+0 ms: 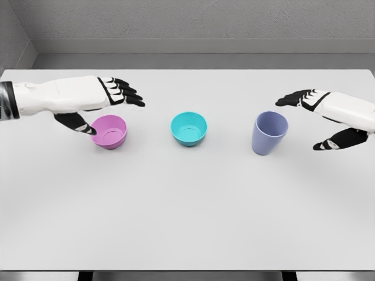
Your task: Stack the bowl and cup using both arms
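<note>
Cup [269, 133]: lavender, upright, toward desk's [187, 222] right edge.
Right hand [319, 117]: spread wide, empty, just right of cup, apart.
Pink bowl [109, 131]: toward left edge.
Left hand [105, 105]: fingers wide, thumb over pink bowl's rim.
Teal bowl [189, 128]: mid-desk, between both.

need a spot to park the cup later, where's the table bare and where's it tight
The whole near half of the table, in front of the row, is bare. So is the far strip behind it. Smaller gaps lie between the teal bowl and purple cup. It is crowded where the left hand brackets the pink bowl, and between the cup and right hand.
</note>
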{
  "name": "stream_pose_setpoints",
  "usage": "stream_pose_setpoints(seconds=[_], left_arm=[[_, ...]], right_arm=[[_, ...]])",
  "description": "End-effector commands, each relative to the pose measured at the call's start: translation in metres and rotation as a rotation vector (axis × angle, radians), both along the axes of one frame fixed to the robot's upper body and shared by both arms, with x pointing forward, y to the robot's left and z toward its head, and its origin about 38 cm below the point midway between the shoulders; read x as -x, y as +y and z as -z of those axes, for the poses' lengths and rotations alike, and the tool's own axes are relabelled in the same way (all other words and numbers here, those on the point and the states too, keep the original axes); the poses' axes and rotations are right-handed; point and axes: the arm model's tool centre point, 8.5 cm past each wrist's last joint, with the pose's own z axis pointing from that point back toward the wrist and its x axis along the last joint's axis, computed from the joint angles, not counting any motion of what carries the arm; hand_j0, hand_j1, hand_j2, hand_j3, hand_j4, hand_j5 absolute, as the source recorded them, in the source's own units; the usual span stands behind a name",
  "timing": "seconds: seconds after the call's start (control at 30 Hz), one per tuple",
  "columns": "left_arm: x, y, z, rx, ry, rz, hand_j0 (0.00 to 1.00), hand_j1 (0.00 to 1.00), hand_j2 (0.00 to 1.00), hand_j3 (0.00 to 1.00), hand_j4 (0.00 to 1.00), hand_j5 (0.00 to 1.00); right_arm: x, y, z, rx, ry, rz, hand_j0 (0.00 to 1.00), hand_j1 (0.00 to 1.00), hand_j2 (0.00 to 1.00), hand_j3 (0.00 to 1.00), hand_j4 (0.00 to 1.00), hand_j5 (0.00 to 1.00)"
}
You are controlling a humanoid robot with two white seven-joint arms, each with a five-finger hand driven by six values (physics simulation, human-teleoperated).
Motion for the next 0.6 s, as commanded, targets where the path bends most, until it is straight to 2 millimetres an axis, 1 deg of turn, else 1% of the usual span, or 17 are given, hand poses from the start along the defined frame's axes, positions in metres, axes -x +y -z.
stream_pose_setpoints(seconds=[0.0,0.07,0.1,0.17,0.2,0.23,0.3,0.37,0.4,0.57], left_arm=[[-0.008,-0.004,0.004,0.069,0.11,-0.096,1.0,1.0,1.0,1.0,1.0,1.0],[-0.024,-0.003,-0.005,0.101,0.132,-0.187,1.0,1.0,1.0,1.0,1.0,1.0],[-0.033,0.002,-0.005,0.111,0.141,-0.225,1.0,1.0,1.0,1.0,1.0,1.0],[-0.043,0.006,0.002,0.082,0.165,-0.254,1.0,1.0,1.0,1.0,1.0,1.0],[-0.048,0.004,0.004,0.059,0.174,-0.256,1.0,1.0,1.0,1.0,1.0,1.0],[-0.054,-0.002,0.011,0.01,0.191,-0.248,1.0,1.0,1.0,1.0,1.0,1.0],[-0.056,-0.007,0.025,-0.033,0.22,-0.236,1.0,1.0,1.0,1.0,1.0,1.0],[-0.054,-0.012,0.035,-0.067,0.24,-0.219,1.0,1.0,1.0,1.0,1.0,1.0],[-0.053,-0.014,0.04,-0.094,0.25,-0.21,1.0,1.0,1.0,1.0,1.0,1.0],[-0.057,-0.01,0.043,-0.113,0.257,-0.222,1.0,1.0,1.0,1.0,1.0,1.0]], right_arm=[[-0.002,0.004,0.008,0.004,0.051,0.011,1.0,1.0,1.0,1.0,1.0,1.0],[-0.007,0.009,0.01,0.008,0.074,0.015,1.0,1.0,1.0,1.0,1.0,1.0],[-0.009,0.009,0.012,0.007,0.089,0.036,1.0,1.0,1.0,1.0,1.0,1.0],[-0.012,0.011,0.013,-0.004,0.103,0.061,1.0,1.0,1.0,1.0,1.0,1.0],[-0.013,0.012,0.013,-0.01,0.103,0.066,1.0,1.0,1.0,1.0,1.0,1.0],[-0.016,0.012,0.013,-0.019,0.11,0.081,1.0,1.0,1.0,1.0,1.0,1.0],[-0.016,0.013,0.015,-0.017,0.117,0.085,1.0,1.0,1.0,1.0,1.0,1.0],[-0.017,0.013,0.01,-0.017,0.105,0.082,1.0,1.0,1.0,1.0,1.0,1.0],[-0.018,0.012,0.012,-0.018,0.11,0.087,1.0,1.0,1.0,1.0,1.0,1.0],[-0.03,0.005,0.022,-0.052,0.138,0.134,1.0,1.0,1.0,1.0,1.0,1.0]])
